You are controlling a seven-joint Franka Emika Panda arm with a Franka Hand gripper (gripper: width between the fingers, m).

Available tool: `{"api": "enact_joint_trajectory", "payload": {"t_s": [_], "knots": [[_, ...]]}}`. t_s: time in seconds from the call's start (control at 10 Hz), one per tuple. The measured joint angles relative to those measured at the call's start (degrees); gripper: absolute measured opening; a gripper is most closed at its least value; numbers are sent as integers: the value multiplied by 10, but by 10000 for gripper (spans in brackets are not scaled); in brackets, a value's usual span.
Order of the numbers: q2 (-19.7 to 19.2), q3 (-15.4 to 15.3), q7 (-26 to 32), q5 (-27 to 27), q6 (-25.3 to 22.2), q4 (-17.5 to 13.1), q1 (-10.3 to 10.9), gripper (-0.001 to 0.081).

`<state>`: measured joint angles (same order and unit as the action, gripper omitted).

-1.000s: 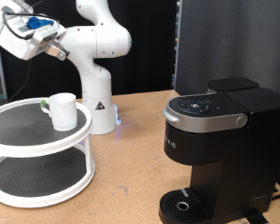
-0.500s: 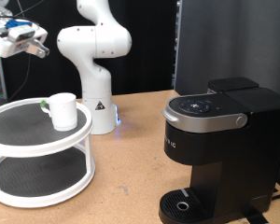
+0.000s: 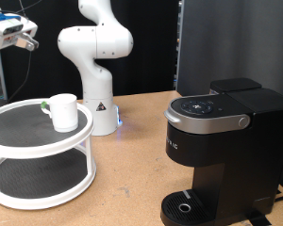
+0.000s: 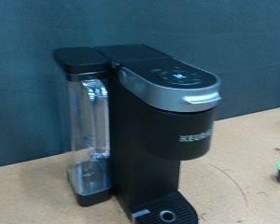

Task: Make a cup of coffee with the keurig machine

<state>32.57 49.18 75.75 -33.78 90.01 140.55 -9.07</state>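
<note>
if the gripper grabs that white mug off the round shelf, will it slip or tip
The mug looks glazed, so likely slippery yet rigid. It stands upright on the shelf's top tier and looks squat, so tipping seems unlikely. Probably fragile if dropped.

The white cup (image 3: 63,110) stands upright on the top tier of the round white shelf (image 3: 28,141). The black keurig machine (image 3: 222,151), lid closed, stands well apart from that shelf.
</note>
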Motion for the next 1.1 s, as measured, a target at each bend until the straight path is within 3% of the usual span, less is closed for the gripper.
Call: {"api": "enact_joint_trajectory", "payload": {"t_s": [0.2,0.4,1.1], "knots": [[-2,14,0,19,-45,-20,0,7],[-3,14,2,13,-38,-14,1,7],[-43,34,115,20,45,53,1,7]]}}
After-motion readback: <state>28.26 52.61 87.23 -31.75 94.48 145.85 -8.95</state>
